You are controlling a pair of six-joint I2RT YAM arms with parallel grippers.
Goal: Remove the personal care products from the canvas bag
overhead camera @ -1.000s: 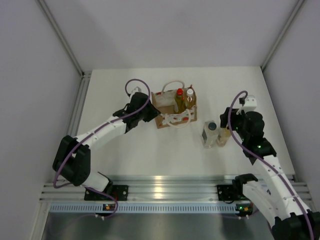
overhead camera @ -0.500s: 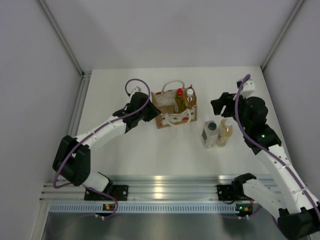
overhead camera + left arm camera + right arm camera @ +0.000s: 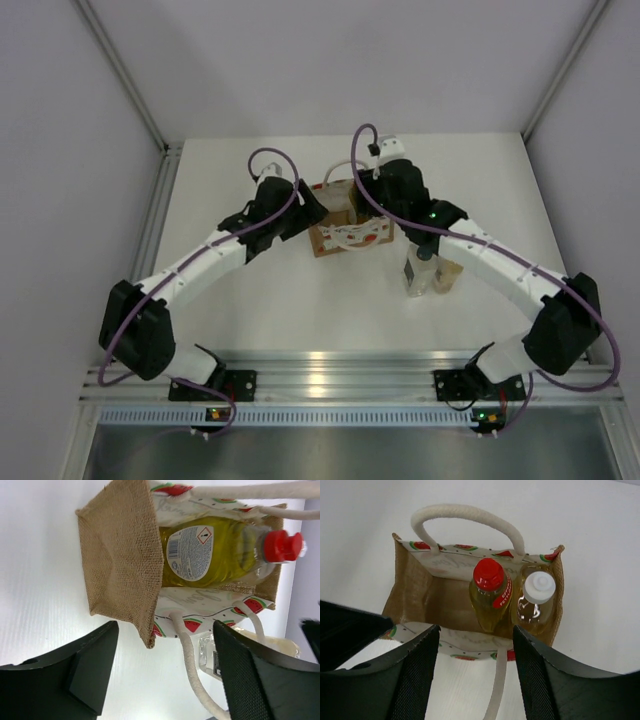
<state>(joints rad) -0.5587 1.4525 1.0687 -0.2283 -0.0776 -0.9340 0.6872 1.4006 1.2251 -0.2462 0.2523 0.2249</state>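
Note:
The canvas bag (image 3: 345, 238) stands upright at mid-table, and its burlap side (image 3: 120, 555) shows in the left wrist view. Inside it stand a yellow bottle with a red cap (image 3: 489, 580) and an amber bottle with a white cap (image 3: 538, 592). A clear squarish bottle (image 3: 420, 268) and another amber bottle (image 3: 448, 272) stand on the table to the bag's right. My left gripper (image 3: 312, 210) is open at the bag's left side (image 3: 160, 675), holding nothing. My right gripper (image 3: 368, 200) hovers open above the bag's mouth (image 3: 475, 680), empty.
The bag's white rope handles loop up over its mouth (image 3: 465, 512) and hang down its front (image 3: 187, 660). Grey walls close in the white table (image 3: 250, 290) on three sides. An aluminium rail (image 3: 330, 380) runs along the near edge.
My right arm has swung from beside the two bottles on the right to above the bag. My left gripper's jaws have opened at the bag's left side.

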